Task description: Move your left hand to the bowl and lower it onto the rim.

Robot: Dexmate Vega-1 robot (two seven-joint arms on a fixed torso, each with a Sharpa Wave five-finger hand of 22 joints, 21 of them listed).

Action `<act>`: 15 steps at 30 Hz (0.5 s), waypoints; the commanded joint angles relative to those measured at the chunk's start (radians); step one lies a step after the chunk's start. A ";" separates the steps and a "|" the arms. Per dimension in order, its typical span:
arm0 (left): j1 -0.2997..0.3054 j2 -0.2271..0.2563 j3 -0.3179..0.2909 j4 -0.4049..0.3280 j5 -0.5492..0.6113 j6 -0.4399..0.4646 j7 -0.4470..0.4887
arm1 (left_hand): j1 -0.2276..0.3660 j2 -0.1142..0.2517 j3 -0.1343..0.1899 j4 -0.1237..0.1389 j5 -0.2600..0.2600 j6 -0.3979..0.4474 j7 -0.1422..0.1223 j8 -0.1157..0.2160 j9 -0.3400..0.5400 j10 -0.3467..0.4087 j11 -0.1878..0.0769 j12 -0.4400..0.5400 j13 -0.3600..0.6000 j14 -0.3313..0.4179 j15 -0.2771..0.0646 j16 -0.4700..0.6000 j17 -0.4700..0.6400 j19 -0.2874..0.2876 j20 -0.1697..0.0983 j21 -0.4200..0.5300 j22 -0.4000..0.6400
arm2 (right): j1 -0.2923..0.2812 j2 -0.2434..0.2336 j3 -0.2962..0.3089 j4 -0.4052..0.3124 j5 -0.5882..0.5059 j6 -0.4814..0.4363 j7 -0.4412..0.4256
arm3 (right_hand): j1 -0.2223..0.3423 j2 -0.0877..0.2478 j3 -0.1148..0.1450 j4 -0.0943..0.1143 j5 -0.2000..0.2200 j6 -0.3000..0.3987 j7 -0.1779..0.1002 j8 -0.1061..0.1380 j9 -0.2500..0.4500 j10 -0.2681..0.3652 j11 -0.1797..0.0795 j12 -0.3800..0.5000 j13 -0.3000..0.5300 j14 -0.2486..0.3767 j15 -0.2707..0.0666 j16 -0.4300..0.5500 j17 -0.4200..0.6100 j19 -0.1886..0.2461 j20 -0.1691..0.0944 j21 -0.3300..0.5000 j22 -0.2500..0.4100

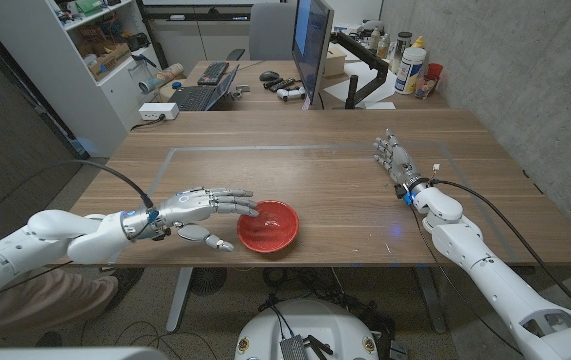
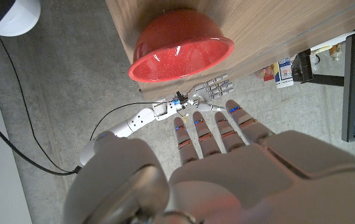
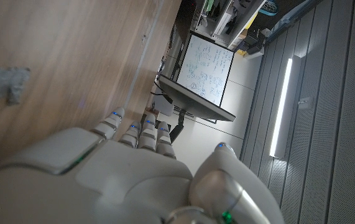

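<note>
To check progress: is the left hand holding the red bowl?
No, the left hand holds nothing; its spread fingers only reach toward the bowl's rim.

bowl [image 1: 268, 227] — red, kinda speckly glossy plastic, round | state: upright, open side up, nothing in it as far as i can see | spot: on the wooden tabletop [image 1: 345, 190] near its front edge, a bit left of the middle | contact: left hand [image 1: 200, 209] fingers [image 1: 237, 205] stretched out, tips hovering above its left rim

Smooth white arms end in a grey metal left robot hand [image 1: 197, 207] and right robot hand [image 1: 393, 158], with black cables and tiny blue fingertip lights.
</note>
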 commanded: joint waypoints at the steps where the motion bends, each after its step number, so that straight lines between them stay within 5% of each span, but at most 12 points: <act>1: -0.033 0.024 0.077 0.013 0.021 0.022 0.054 | 0.020 0.002 -0.001 -0.009 0.013 0.022 0.002 0.007 0.005 0.027 -0.006 0.011 0.005 0.014 -0.155 0.004 0.004 0.016 -0.067 0.006 0.003 | -0.003 0.001 0.002 0.008 0.003 0.000 0.005 | 0.000 0.005 0.005 0.004 -0.004 -0.002 -0.001 0.000 0.002 0.000 -0.005 0.001 0.004 -0.008 0.000 0.001 0.002 -0.003 0.008 0.007 0.005; 15: -0.073 0.021 0.135 0.022 0.019 0.032 0.044 | 0.032 0.002 0.000 -0.014 0.020 0.042 0.001 0.011 0.005 0.031 -0.002 0.008 0.005 0.018 -0.155 0.001 0.004 0.019 -0.068 0.004 0.003 | -0.010 0.003 0.007 0.014 0.008 0.010 0.010 | -0.007 0.005 0.003 0.008 -0.006 0.000 0.000 0.001 0.002 0.000 -0.006 0.000 0.004 -0.008 -0.001 0.002 0.002 -0.003 0.007 0.007 0.005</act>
